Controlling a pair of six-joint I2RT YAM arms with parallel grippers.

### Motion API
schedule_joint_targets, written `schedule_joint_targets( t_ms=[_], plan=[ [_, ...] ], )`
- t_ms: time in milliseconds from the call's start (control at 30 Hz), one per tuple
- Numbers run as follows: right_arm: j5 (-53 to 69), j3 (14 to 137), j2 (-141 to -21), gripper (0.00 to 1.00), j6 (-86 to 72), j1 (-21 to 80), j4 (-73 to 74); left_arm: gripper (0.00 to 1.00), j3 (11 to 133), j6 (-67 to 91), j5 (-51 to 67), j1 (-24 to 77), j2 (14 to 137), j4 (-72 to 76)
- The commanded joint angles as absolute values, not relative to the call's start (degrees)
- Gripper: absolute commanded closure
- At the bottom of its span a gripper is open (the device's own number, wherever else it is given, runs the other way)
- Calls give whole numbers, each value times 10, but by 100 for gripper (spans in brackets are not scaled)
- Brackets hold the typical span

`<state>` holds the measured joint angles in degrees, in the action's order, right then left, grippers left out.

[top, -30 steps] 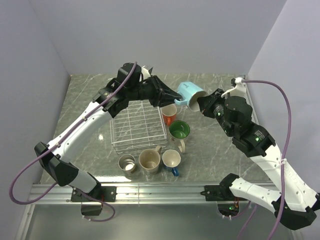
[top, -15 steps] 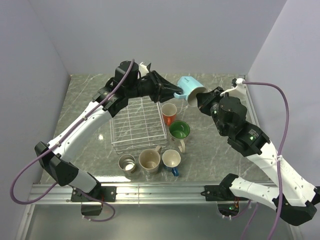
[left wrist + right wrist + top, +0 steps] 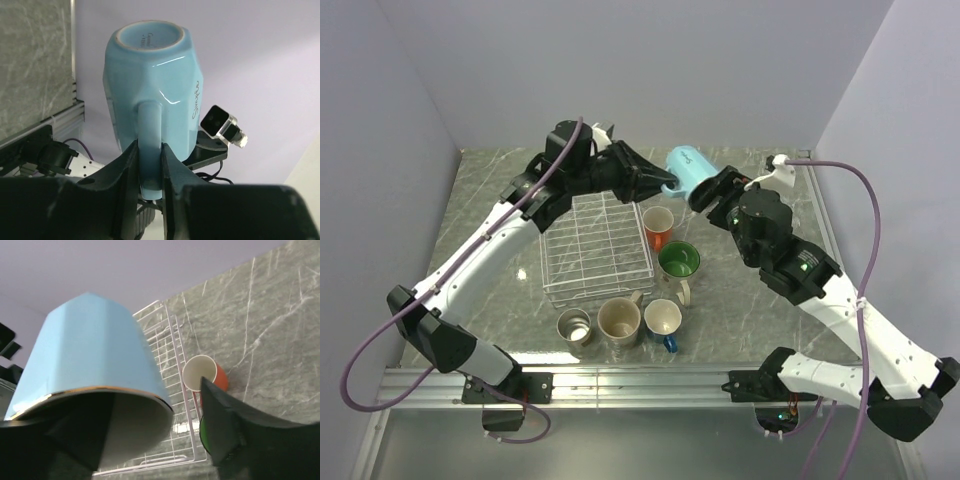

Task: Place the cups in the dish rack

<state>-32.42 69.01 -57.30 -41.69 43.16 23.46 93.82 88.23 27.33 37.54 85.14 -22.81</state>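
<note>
The light blue mug [image 3: 686,166] has slid over, up in the air by the far right corner of the dish rack [image 3: 590,250] — the left gripper [image 3: 150,167] now pinches its handle, the right gripper [image 3: 704,194] looks wide open — so I think it can go in soon.

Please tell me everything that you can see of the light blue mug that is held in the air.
The light blue mug looks like glazed ceramic, faceted, with dark script on one side, a thin gold rim and a pale inside. It is held in the air, tipped on its side. The left gripper is shut on its handle; one finger of the right gripper stands clear of the rim.
</note>
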Motion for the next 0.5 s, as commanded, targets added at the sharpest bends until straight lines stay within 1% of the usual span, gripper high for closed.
schedule_joint_targets(
  t_ms=[0,167,233,367,467],
  plan=[
    [-316,703,-585,21,-416,435,210,100,975,856,263,357,799,-259],
    [-300,718,-603,20,-410,435,216,100,976,790,213,332,785,-327],
    [-291,722,-606,20,-404,435,222,100,991,764,190,315,782,-375],
    [-287,717,-599,19,-402,435,243,100,1023,688,142,280,780,-426],
    [-292,709,-584,19,-396,435,260,100,1060,624,72,260,791,-479]
  ],
)
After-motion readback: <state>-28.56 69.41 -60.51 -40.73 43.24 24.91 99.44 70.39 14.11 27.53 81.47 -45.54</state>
